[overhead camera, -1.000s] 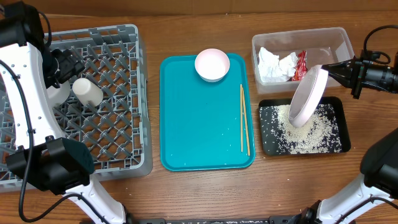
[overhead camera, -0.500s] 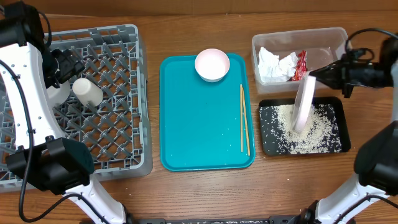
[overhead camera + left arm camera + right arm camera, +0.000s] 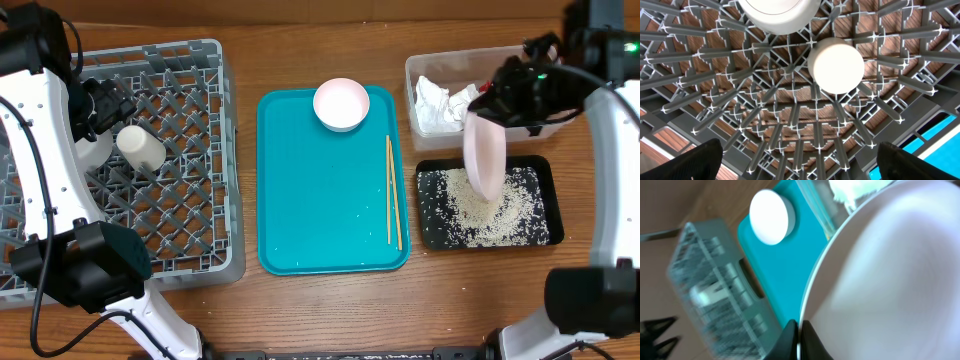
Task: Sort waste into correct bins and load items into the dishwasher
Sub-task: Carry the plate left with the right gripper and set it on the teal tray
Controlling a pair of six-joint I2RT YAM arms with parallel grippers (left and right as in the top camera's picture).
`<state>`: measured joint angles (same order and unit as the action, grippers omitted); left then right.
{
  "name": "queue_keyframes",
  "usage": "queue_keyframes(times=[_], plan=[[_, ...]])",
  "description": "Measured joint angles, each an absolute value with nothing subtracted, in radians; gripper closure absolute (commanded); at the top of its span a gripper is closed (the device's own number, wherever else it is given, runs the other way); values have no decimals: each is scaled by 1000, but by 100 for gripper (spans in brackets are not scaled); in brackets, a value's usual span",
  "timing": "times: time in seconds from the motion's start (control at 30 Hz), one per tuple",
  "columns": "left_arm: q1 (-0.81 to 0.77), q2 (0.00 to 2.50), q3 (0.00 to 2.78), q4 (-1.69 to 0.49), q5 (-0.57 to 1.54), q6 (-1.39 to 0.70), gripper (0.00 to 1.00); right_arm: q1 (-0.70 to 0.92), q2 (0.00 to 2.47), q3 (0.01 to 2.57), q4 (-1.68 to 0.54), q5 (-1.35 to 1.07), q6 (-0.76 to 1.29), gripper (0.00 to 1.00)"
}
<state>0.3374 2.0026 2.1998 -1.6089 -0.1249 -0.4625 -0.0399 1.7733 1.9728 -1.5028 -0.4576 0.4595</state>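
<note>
While right pincer (image 3: 799, 336) is pinching tilted plate (image 3: 484, 158) by rim above black tray (image 3: 556, 200), thin hold risking drop; left pincer (image 3: 800, 167) hanging spread.

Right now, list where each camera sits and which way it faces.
Overhead: above the table, facing down on dish rack and teal tray; left arm and right arm show.
Left wrist: over the dish rack, facing down at the cup; left jaws' open tips at bottom corners.
Right wrist: behind the plate, facing the bowl; right jaws pinch the plate's rim.
Shared: overhead and left wrist both show the cup.
</note>
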Motion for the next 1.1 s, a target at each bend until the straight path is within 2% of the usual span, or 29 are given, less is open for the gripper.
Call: queue_keyframes(times=[0.3,0.5,0.67,0.8,1.1], plan=[[337,2003,2200,-1609,-125,-463,0,406,1791,1976,-1346,73,663,96],[337,2003,2200,-1609,-125,-463,0,690,1847,1956,-1188,316,720,96],[337,2003,2200,-1609,-125,-463,0,804,1931,1938,-1124,450,787,96],[337,2003,2200,-1609,-125,-463,0,835,2015,1935,-1069,477,827,96],[337,2003,2200,-1609,-125,-463,0,860,2117,1927,-956,352,878,96]])
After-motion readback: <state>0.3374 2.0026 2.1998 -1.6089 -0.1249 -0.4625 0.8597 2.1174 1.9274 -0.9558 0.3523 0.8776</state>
